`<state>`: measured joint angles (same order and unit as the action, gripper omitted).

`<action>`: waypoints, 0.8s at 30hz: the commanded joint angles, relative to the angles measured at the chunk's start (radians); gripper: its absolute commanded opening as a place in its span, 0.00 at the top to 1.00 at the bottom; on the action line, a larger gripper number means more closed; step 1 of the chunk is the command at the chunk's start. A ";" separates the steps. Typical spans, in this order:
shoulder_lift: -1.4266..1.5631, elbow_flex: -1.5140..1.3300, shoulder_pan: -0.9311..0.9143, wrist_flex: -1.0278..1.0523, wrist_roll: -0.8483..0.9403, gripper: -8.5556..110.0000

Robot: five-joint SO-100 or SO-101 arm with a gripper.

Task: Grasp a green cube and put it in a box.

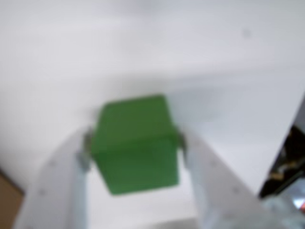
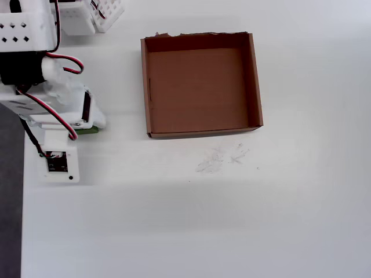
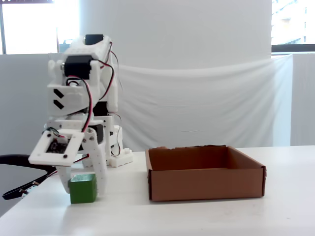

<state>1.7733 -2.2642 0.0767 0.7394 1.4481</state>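
One green cube (image 3: 82, 188) sits at the left side of the tabletop (image 2: 191, 220), beneath the white arm (image 3: 81, 93). In the overhead view only a thin green sliver of it shows under the arm, near the tabletop's left edge. The tool (image 1: 133, 143) is clamped on the cube: in the wrist view its two white fingers (image 1: 62, 186) press against opposite side faces, and the cube appears turned slightly askew between them. In the fixed view the cube's base appears level with the tabletop, so it is judged not yet lifted, though the contact cannot be seen clearly.

To the right, well apart from the cube, stands the box (image 2: 255, 78), empty, its ragged torn edge toward the tabletop's far edge in the overhead view.

Risks, as judged from this arrangement:
- The fingers seem to reach down near the cube's base and at a skew; on lifting, the cube could pivot or slip out.
- The near left wall of the box lies between cube and floor of the box; a carry that is too low could strike that wall and push the light cardboard tray aside.
- A release too early, or over a wall, would drop the cube outside.
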 commanded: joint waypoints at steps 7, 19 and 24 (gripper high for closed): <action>0.017 0.003 0.017 -0.008 0.011 0.79; 0.052 0.081 0.025 0.075 0.008 0.81; 0.071 0.215 0.048 0.235 -0.009 0.81</action>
<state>1.7794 -2.1384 0.1074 0.9143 1.4435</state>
